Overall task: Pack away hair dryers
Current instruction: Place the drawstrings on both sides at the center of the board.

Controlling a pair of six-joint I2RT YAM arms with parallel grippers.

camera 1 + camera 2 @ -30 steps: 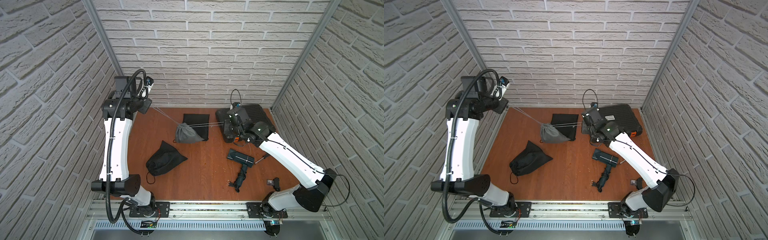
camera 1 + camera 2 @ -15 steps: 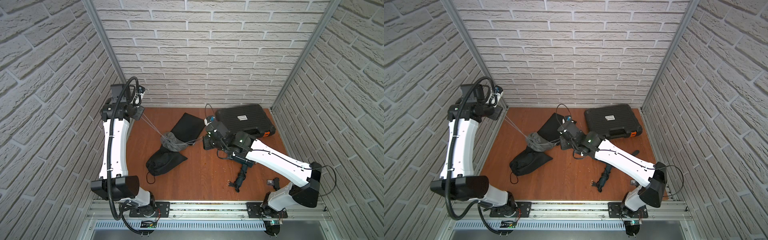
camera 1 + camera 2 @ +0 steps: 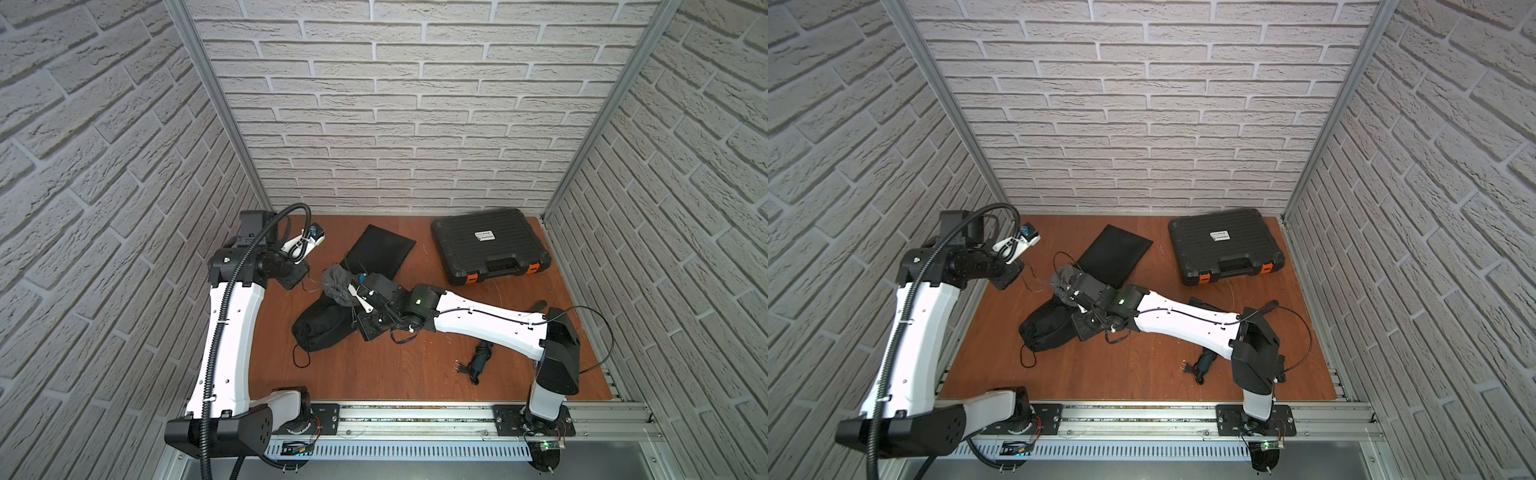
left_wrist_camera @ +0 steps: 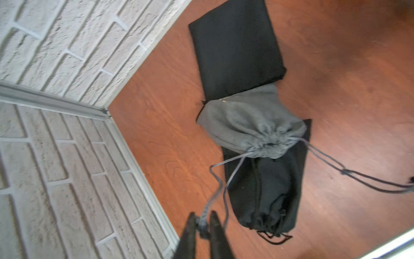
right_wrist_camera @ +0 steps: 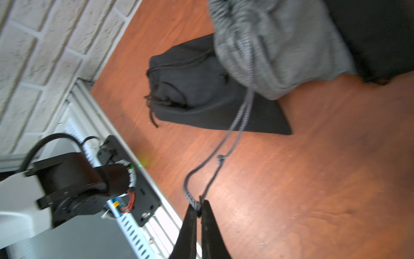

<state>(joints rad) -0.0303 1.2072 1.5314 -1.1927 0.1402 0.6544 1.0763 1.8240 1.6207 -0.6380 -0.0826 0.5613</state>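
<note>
A dark hair dryer point(image 3: 482, 359) point(image 3: 1204, 361) lies at the front right with its cord coiled round the handle, mostly hidden under my right arm. A cinched grey drawstring pouch point(image 3: 336, 284) point(image 4: 251, 125) point(image 5: 280, 49) rests on a filled black pouch point(image 3: 324, 328) point(image 4: 264, 190). My right gripper point(image 5: 199, 207) is shut on one of its drawstrings. My left gripper point(image 4: 202, 220), near the left wall, has its jaws slightly parted, with the other drawstring's knot still between them. Both cords hang slack.
A flat empty black pouch point(image 3: 380, 251) point(image 3: 1115, 253) lies behind the grey one. A closed ribbed black case point(image 3: 486, 245) point(image 3: 1223, 245) with orange latches stands at the back right. Brick walls enclose three sides; a metal rail point(image 3: 415, 413) runs along the front.
My right arm swung left from the case to mid-table, and my left arm came down. The grey pouch moved forward onto the filled black pouch. The taut drawstrings went slack, and the left jaws parted.
</note>
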